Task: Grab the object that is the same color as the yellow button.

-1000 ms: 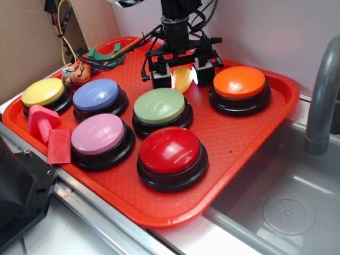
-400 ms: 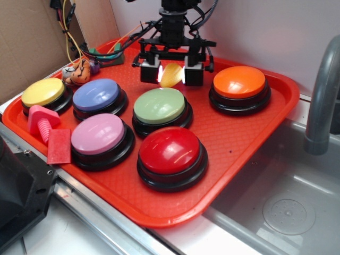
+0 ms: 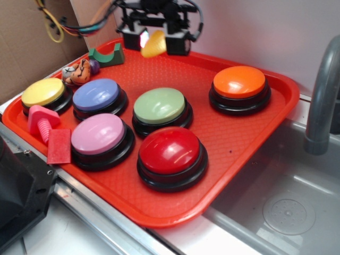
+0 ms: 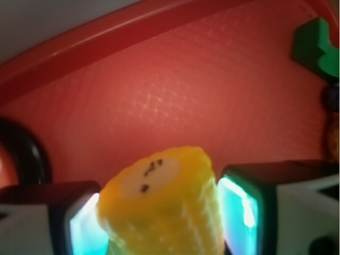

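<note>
The yellow toy corn piece (image 3: 152,44) hangs in the air above the back left part of the red tray (image 3: 228,138), held between my gripper's (image 3: 155,41) two fingers. In the wrist view the corn (image 4: 164,207) fills the space between the lit pads (image 4: 240,210), its pale flat end facing the camera, with the tray floor well below it. The yellow button (image 3: 43,93) sits at the tray's far left, apart from the gripper.
On the tray stand a blue button (image 3: 97,97), pink button (image 3: 99,136), pale green button (image 3: 160,108), red button (image 3: 171,154) and orange button (image 3: 239,85). A green block (image 3: 108,54), small toy figure (image 3: 77,71), pink screw (image 3: 43,121) and red block (image 3: 59,146) lie at the left. A sink (image 3: 276,207) and grey faucet (image 3: 321,101) are at the right.
My gripper has risen off the tray and moved toward the back left, carrying the corn with it. The buttons have stayed where they were.
</note>
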Tool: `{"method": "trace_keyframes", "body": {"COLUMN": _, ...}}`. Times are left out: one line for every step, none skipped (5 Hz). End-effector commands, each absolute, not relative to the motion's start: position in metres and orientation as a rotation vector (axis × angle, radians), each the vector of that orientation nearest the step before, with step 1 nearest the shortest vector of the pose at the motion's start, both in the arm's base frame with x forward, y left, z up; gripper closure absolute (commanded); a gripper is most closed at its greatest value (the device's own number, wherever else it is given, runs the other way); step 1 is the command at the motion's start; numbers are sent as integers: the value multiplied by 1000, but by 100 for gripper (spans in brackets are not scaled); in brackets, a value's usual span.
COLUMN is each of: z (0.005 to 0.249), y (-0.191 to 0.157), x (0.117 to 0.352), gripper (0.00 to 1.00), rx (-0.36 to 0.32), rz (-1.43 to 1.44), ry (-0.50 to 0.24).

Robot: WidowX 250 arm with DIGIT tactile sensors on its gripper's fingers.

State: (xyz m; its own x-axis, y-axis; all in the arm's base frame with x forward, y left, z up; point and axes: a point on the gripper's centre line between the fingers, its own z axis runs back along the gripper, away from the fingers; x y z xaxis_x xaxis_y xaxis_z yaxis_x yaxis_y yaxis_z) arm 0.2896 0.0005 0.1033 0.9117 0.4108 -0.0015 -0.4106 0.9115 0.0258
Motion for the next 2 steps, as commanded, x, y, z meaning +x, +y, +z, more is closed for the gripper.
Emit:
{"method": "trace_keyframes", "body": {"z": 164, "y": 20, "x": 243, "gripper": 100, "rx": -51, "rz": 385, "ry": -165}}
{"method": "trace_keyframes", "body": {"z": 169, "y": 27, "x": 229, "gripper": 100, "rx": -110, "rz": 388, "ry": -163}}
